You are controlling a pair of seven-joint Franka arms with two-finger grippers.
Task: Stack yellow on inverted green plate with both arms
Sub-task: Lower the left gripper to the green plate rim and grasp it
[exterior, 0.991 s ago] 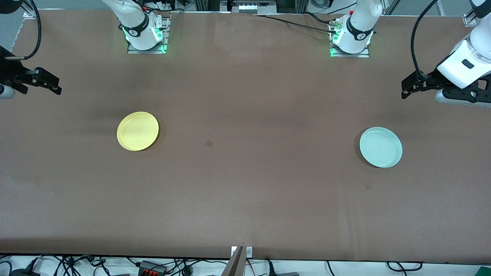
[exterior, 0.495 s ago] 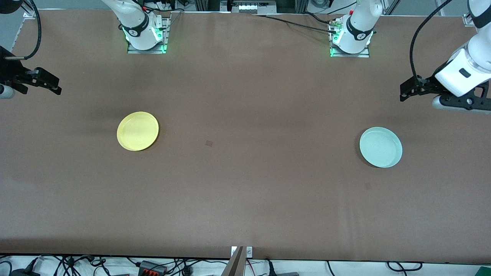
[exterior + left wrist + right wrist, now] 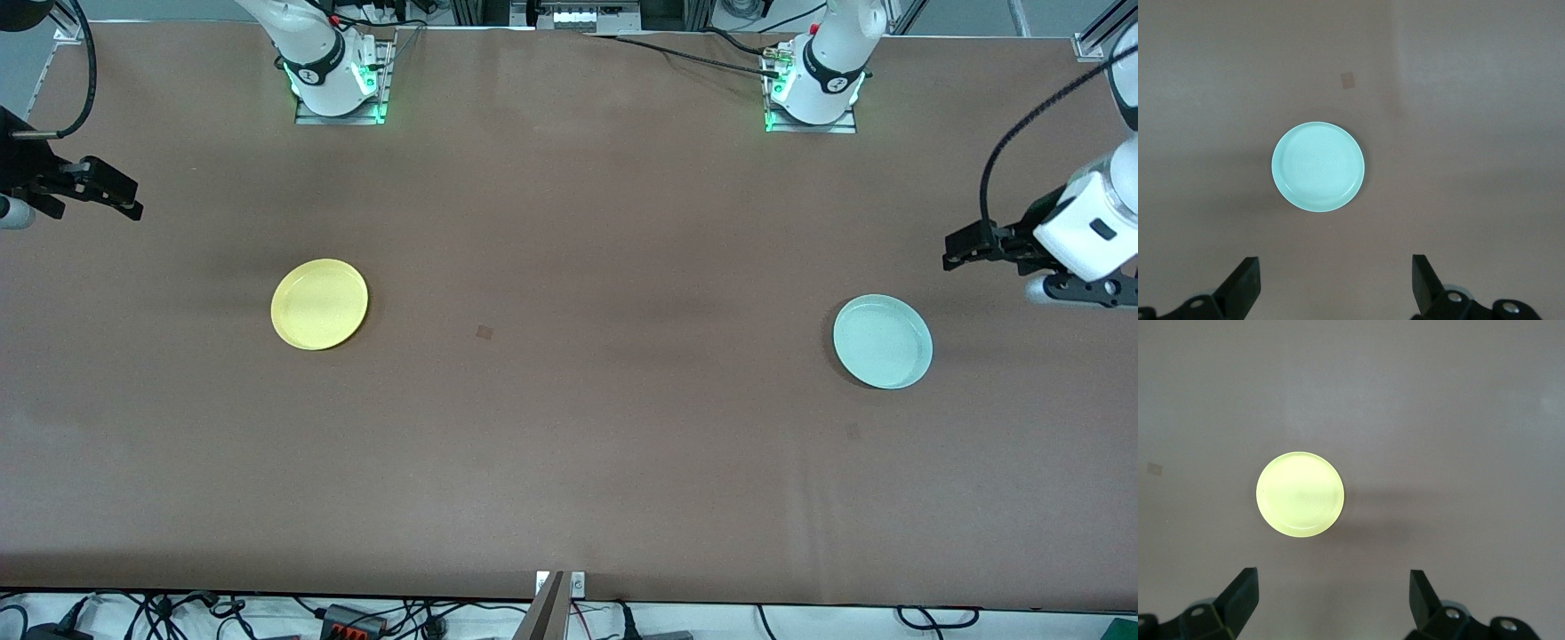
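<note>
**A:** Plates first, front view: where did they lie?

**B:** The yellow plate (image 3: 319,304) lay at left of centre of the frame, rim up, on the brown table (image 3: 569,462). The green plate (image 3: 883,341) lay at right of centre, also rim up, so not yet turned over. The right gripper (image 3: 124,197) hung at the upper left edge, holding nothing; the left gripper (image 3: 956,253) hung at the right edge, above the green plate in the frame, also holding nothing.

**A:** And the left wrist view?

**B:** The green plate (image 3: 1318,166) sat mid-frame, with the left gripper (image 3: 1336,283) spread wide at the bottom edge, clear of it. I judged it should come down on the rim, since the flat centre offers no grip.

**A:** Right wrist view?

**B:** The yellow plate (image 3: 1300,493) sat mid-frame; the right gripper (image 3: 1333,597) was equally wide and empty. Best that it wait until the green plate was flipped.
</note>
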